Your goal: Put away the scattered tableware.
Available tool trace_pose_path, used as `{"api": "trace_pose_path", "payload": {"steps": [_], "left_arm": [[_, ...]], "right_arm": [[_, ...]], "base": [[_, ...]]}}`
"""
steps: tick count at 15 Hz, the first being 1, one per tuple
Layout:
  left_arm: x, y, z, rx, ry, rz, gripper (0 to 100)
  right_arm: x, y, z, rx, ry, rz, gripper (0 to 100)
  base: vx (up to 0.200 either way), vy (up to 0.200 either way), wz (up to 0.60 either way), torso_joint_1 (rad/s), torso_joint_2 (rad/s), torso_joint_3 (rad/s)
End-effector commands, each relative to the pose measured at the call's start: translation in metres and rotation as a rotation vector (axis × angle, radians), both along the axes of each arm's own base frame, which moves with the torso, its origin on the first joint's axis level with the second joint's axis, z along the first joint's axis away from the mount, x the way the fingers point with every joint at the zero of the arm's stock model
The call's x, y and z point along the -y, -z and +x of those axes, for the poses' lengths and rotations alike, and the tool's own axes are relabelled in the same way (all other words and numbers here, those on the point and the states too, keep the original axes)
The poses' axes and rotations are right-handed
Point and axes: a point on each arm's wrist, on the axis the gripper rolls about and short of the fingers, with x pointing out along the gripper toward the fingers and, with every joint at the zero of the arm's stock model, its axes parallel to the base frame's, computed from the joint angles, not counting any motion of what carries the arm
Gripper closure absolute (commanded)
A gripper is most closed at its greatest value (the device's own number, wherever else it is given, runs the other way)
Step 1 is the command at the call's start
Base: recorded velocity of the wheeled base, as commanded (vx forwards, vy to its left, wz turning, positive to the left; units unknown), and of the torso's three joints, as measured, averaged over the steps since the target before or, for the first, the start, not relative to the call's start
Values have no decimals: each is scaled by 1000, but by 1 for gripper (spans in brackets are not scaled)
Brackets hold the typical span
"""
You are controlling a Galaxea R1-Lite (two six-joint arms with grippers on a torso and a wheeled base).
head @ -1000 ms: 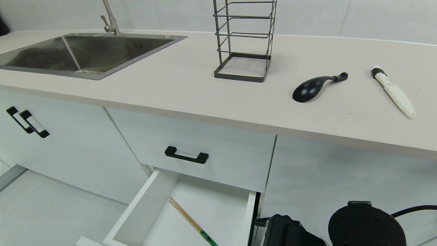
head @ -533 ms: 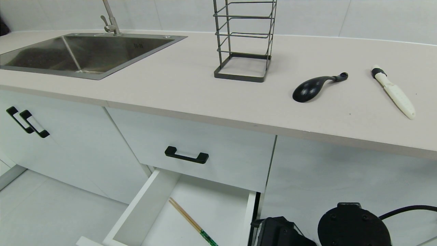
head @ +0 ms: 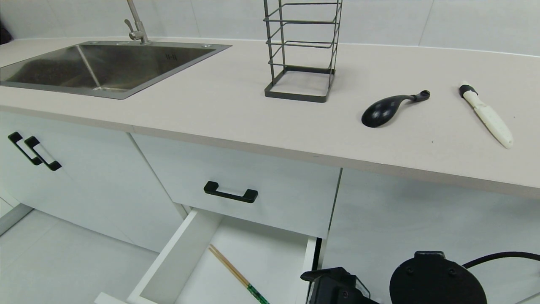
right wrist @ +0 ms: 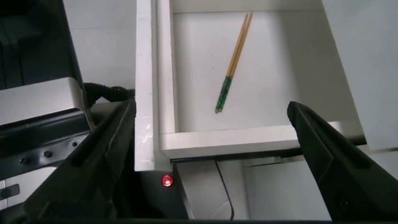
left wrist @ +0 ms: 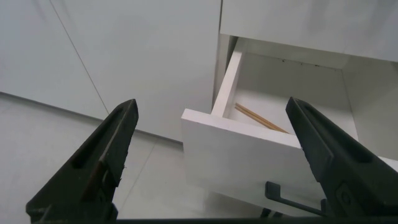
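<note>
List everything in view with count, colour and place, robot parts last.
countertop: 1, beige, over the white cabinets
sink: 1, steel, set into the countertop's far left
faucet: 1, steel, behind the sink
wire rack: 1, dark grey, upright mid-counter
spoon: 1, black, lying right of the rack
knife: 1, cream with a black band, counter's far right
closed drawer: 1, white with a black handle, under the counter
open drawer: 1, white, below the closed one
chopsticks: 1 pair, tan with green ends, inside the open drawer
door handles: 2, black, on the left cabinet
left hand: open, near the open drawer's front
right hand: open, above the open drawer
</note>
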Motion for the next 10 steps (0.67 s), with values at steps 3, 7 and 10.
{"api": "trace_pose_path", "payload": {"steps": [3,7,10], "left_arm": [[0,0,0,-3,0,0,0],[0,0,0,-3,-2,0,0],[0,0,0,-3,-2,0,0]], "right_arm": [[-5,-4,-3,6,-17,15,0],[-7,-7,-5,9,-28,20,0],[-8,-6,-6,2,-32,5,0]], "base": [[0,0,0,191,-79,-89],[0,0,0,233,-575,-223],[0,0,0,234,-478,-225]]}}
